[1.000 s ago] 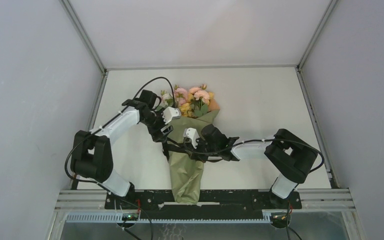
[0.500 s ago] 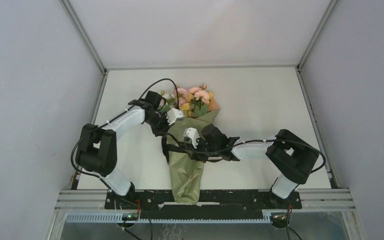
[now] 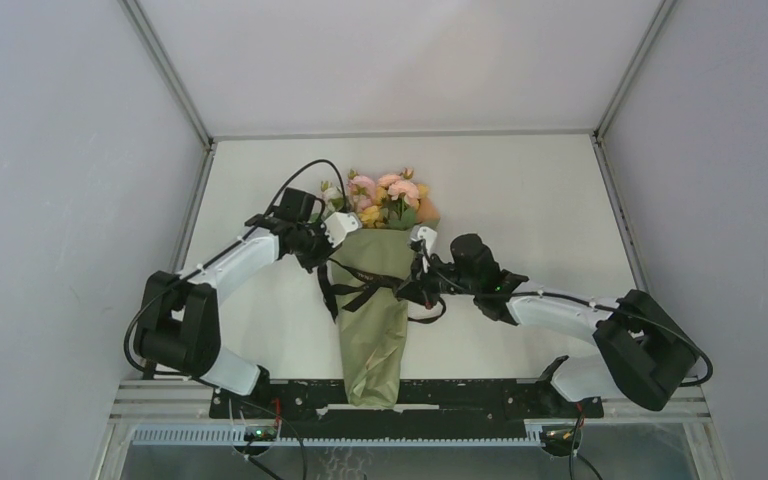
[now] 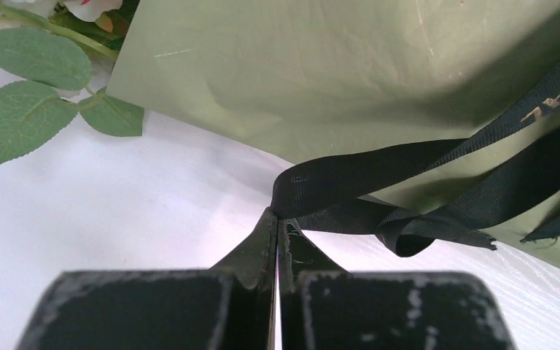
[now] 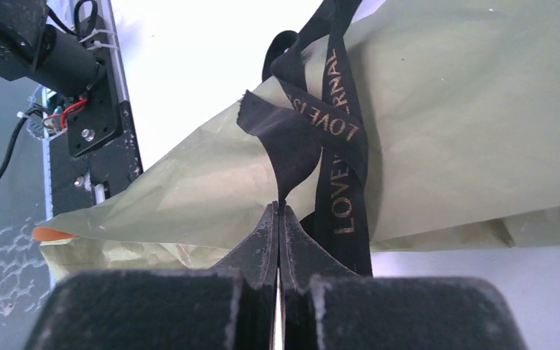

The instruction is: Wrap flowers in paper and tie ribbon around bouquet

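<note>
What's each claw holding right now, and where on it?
Both pinch the black ribbon: left claw on a folded bend, right claw on a strand near its cut end.

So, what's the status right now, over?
Left gripper shut on ribbon. Right gripper shut on it too. Bouquet wrapped, lying flat. Nothing in the way.

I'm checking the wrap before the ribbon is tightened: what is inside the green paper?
The flowers: pink and yellow blooms and leaves stick out of the paper at its far end. Their stalks are covered by it and cannot be seen.
</note>
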You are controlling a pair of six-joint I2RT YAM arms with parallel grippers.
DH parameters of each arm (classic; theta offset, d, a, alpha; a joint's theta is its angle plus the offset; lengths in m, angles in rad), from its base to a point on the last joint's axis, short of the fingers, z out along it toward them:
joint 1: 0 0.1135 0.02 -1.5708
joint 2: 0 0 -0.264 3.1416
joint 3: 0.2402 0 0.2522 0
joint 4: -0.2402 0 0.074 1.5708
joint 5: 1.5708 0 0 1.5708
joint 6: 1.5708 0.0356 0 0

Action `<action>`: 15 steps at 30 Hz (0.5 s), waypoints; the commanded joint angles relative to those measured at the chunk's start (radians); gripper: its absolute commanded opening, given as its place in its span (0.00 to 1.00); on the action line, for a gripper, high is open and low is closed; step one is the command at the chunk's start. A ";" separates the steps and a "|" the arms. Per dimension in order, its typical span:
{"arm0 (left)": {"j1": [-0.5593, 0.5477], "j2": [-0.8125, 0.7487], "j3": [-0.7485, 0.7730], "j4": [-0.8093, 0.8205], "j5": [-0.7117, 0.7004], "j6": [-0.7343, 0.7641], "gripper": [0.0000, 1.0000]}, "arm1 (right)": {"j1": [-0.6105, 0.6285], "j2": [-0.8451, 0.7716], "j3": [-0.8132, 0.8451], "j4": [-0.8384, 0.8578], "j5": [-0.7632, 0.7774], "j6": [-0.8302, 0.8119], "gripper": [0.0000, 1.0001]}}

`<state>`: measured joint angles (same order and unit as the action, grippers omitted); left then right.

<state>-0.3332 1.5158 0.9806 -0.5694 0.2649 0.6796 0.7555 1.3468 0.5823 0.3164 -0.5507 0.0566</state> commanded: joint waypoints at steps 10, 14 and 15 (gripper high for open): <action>0.000 -0.080 -0.034 0.040 0.028 -0.073 0.00 | -0.025 -0.050 0.014 0.253 -0.188 0.250 0.00; -0.005 -0.081 -0.034 0.044 0.033 -0.089 0.00 | -0.060 -0.054 0.038 0.340 -0.211 0.371 0.00; -0.006 -0.082 -0.034 0.045 0.036 -0.092 0.00 | -0.058 -0.045 0.048 0.341 -0.205 0.379 0.00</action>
<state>-0.3336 1.4719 0.9604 -0.5514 0.2695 0.6197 0.7101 1.3247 0.5774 0.5140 -0.7055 0.3008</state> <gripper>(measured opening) 0.004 0.006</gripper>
